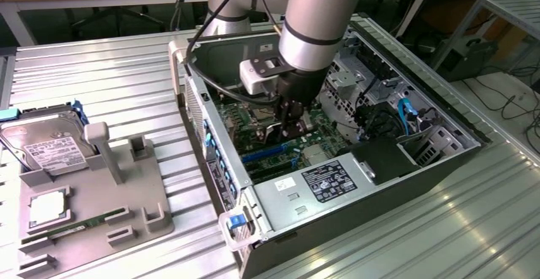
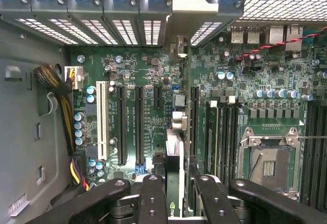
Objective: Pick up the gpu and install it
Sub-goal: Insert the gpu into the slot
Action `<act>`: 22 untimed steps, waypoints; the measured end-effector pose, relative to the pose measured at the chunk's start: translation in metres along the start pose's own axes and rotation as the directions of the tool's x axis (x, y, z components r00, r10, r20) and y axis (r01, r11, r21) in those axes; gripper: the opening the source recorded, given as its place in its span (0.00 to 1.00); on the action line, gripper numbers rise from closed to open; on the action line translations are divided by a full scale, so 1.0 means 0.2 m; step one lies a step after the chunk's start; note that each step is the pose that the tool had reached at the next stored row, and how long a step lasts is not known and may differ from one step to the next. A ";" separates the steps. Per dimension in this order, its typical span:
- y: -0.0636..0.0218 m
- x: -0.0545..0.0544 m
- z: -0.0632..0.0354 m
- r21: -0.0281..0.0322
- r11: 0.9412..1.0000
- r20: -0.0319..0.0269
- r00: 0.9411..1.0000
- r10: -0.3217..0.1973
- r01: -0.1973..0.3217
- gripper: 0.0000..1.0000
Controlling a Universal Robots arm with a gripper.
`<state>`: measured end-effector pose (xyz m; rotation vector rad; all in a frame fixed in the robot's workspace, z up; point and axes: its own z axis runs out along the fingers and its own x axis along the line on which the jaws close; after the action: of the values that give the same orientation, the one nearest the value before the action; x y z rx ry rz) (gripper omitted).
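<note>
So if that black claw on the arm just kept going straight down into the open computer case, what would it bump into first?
Most likely nothing itself: the gripper is shut on the thin dark gpu card, edge down. That card would probably meet the green motherboard first, at the long black slots, though depth is unclear.

An open computer case (image 1: pixel 279 203) is lying on its side on the ribbed metal table (image 1: pixel 93 83), its green motherboard (image 2: pixel 235 96) showing. Toward the exterior view's left, a grey holder tray (image 1: pixel 139 216) is carrying a hard drive (image 1: pixel 47 146), a processor (image 1: pixel 49 208) and a memory stick (image 1: pixel 80 225).
</note>
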<state>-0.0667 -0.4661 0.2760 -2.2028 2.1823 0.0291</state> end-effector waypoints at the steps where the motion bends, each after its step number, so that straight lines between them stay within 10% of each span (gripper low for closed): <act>1: 0.003 0.00 0.001 0.000 1.000 0.000 1.000 0.000 0.000 0.27; 22: 0.039 0.00 0.075 -0.006 1.000 0.000 1.000 0.002 -0.002 0.27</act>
<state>-0.0743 -0.4661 0.2609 -2.2041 2.1873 0.0360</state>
